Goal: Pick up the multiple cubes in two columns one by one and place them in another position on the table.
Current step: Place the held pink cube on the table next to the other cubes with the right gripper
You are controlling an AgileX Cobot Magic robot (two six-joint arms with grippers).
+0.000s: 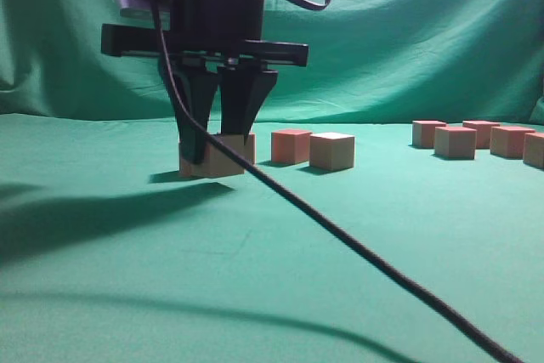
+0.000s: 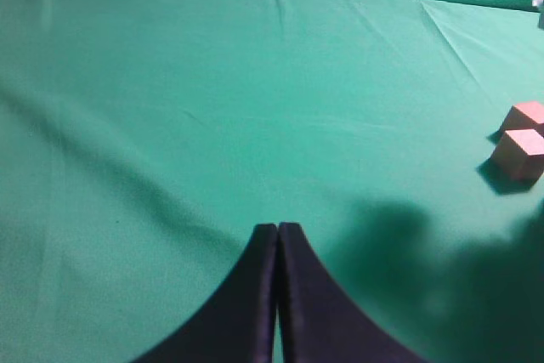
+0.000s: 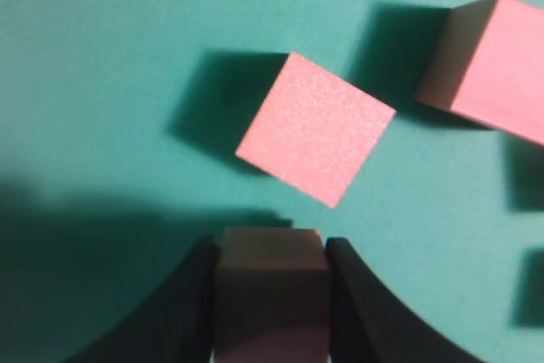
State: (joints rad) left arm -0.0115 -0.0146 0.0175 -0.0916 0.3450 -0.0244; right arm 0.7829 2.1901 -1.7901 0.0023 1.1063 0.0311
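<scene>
A: Your right gripper (image 3: 270,295) is clamped on one cube (image 3: 270,282), bottom centre of the right wrist frame, low over the table (image 1: 255,295).

B: Risk?

A: A neighbour cube (image 3: 315,127) sits just above it in frame, rotated, v. close. Drift toward it and you'll nudge it (a third cube (image 3: 493,65) upper right too). In the ext view the cable (image 1: 357,248) trails across the cloth, could snag.

B: Left?

A: Left gripper (image 2: 278,235) pinched together, empty, bottom centre of its view. Unmoved cubes (image 1: 480,138) at ext view's right edge.

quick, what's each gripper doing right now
left gripper: closed, holding nothing.
right gripper: closed on a cube, low at the table.
</scene>
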